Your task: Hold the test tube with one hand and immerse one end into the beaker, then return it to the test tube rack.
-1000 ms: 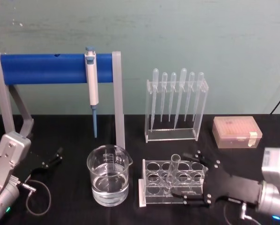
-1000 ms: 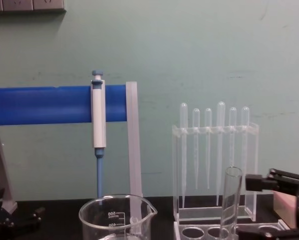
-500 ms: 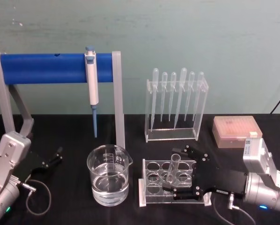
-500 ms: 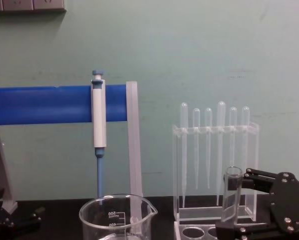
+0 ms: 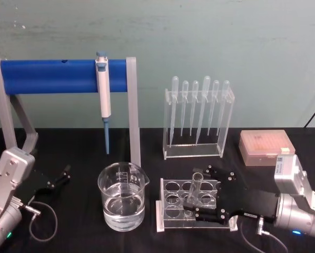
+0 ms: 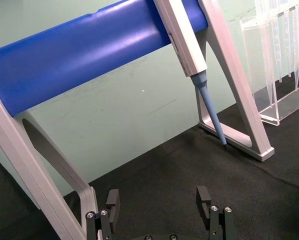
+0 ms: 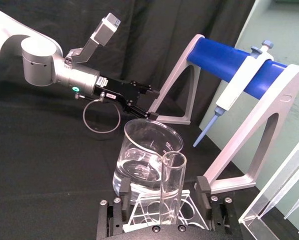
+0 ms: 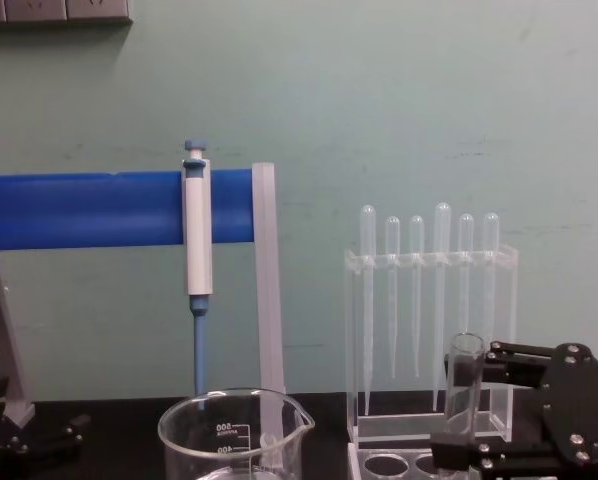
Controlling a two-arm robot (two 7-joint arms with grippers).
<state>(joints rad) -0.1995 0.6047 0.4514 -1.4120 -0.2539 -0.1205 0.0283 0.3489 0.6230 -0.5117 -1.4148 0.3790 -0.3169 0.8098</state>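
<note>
In the head view the right tool point(image 5: 202, 191) has slid left from the near right, so its spread fingers point(image 5: 215, 171) now flank the tube point(image 5: 194, 187), which stands tilted in the rack point(image 5: 163, 211), right of the beaker point(image 5: 109, 195). The left wrist view has the left tool point(image 6: 157, 197) parked wide open over the tabletop point(image 6: 164, 165), near left. The right wrist view shows gaps between fingers and glass, and the chest view shows the tube seated in the rack: the grasp is lined up, I judge, but not yet closed.

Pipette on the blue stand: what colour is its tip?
Blue tapered tip, best in the left wrist view.
</note>
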